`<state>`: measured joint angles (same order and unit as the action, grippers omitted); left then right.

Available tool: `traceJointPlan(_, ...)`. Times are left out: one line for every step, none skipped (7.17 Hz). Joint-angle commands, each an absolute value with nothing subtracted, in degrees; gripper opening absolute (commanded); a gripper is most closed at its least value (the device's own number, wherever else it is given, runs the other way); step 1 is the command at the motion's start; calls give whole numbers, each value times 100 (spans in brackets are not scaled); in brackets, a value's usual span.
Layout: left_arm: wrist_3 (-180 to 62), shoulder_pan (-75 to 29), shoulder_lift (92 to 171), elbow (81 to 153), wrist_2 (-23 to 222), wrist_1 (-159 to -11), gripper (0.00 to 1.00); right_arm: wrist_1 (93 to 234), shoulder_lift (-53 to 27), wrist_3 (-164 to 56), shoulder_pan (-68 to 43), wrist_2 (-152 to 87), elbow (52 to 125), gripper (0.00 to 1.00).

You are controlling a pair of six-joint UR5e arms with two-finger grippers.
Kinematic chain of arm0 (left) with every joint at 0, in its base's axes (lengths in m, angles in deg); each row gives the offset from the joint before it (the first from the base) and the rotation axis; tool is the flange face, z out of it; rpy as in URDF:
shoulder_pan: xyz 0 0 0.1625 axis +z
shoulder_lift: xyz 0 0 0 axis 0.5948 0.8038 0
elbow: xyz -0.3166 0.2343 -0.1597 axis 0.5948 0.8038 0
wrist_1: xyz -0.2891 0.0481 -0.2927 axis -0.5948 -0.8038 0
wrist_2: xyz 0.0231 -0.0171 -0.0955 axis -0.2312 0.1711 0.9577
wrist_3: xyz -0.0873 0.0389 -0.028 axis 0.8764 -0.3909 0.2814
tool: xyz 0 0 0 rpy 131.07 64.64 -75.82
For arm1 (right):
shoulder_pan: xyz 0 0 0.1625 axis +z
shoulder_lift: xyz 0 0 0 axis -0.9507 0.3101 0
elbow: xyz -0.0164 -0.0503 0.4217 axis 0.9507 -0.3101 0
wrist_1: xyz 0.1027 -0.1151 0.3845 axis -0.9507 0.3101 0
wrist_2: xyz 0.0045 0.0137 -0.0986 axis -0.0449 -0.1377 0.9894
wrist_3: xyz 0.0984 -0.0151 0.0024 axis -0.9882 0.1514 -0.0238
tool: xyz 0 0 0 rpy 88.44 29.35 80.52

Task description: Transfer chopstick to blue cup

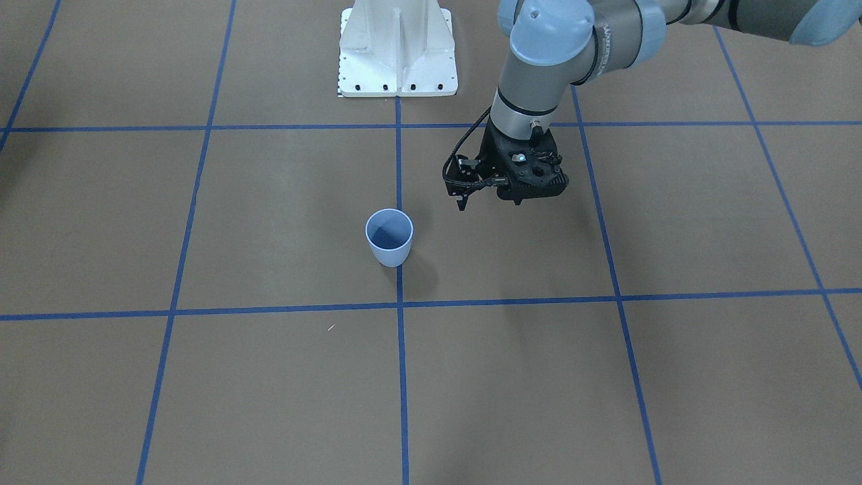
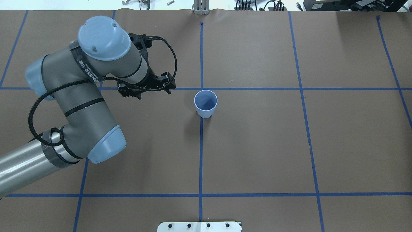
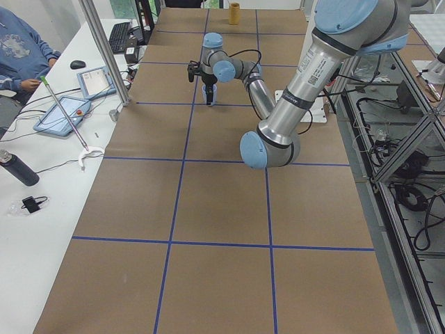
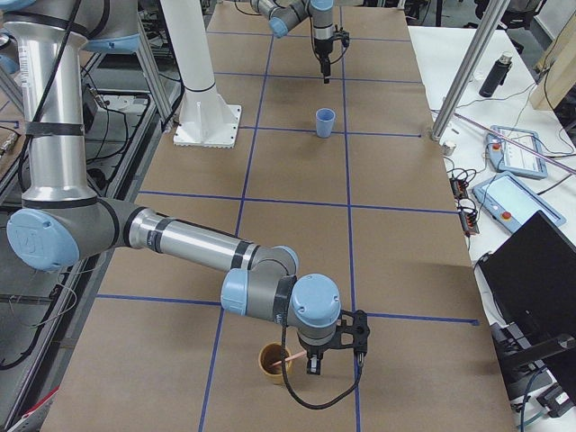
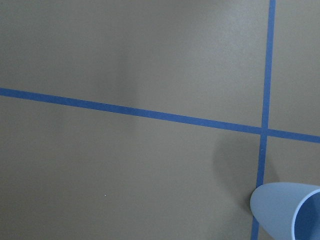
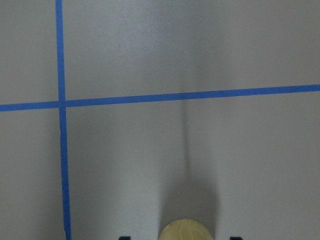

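The blue cup [image 1: 389, 237] stands upright and empty on the brown table's centre line; it also shows in the overhead view [image 2: 205, 103] and at the lower right of the left wrist view [image 5: 282, 210]. My left gripper [image 1: 522, 192] hangs above the table beside the cup, apart from it; its fingers are wide open under its body. A pale pink chopstick [image 4: 291, 359] leans in a tan cup [image 4: 273, 363] at the far end of the table. My right gripper [image 4: 335, 364] hovers at that cup, its fingertips [image 6: 235, 238] apart on either side of the cup's rim [image 6: 186, 231].
The white robot base plate [image 1: 397, 54] stands at the table's edge behind the blue cup. Blue tape lines cross the brown paper. An operators' bench with tablets [image 3: 62, 115], a bottle [image 3: 17, 169] and a metal post [image 3: 104, 56] runs along one side.
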<state>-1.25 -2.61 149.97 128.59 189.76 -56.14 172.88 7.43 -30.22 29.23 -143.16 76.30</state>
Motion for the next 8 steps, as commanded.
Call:
traceJointPlan(-121, -261, 14995, 12860, 18976, -5616, 98, 17630, 795, -2976, 2931, -14357, 7687, 73)
traceJointPlan(-121, -252, 14995, 12860, 18976, -5616, 98, 17709, 812, -2871, 2810, -14279, 7670, 72)
traceJointPlan(-121, -252, 14995, 12851, 18976, -5625, 98, 17893, 786, -2469, 2617, -14122, 7644, 70)
traceJointPlan(-112, -252, 14995, 12860, 18950, -5625, 98, 18451, 725, -2152, 2563, -14077, 7687, 67)
traceJointPlan(-77, -235, 14995, 12851, 18854, -5625, 98, 18666, 629, -1888, 2528, -14024, 7661, 64)
traceJointPlan(-68, -226, 14995, 12851, 18853, -5633, 98, 18772, 550, -1650, 2527, -13884, 7609, 61)
traceJointPlan(-33, -217, 15003, 12851, 18853, -5634, 98, 18887, 488, -1552, 2553, -13813, 7600, 60)
traceJointPlan(-33, -217, 15004, 12851, 18844, -5634, 98, 19018, 470, -1316, 2632, -13743, 7591, 58)
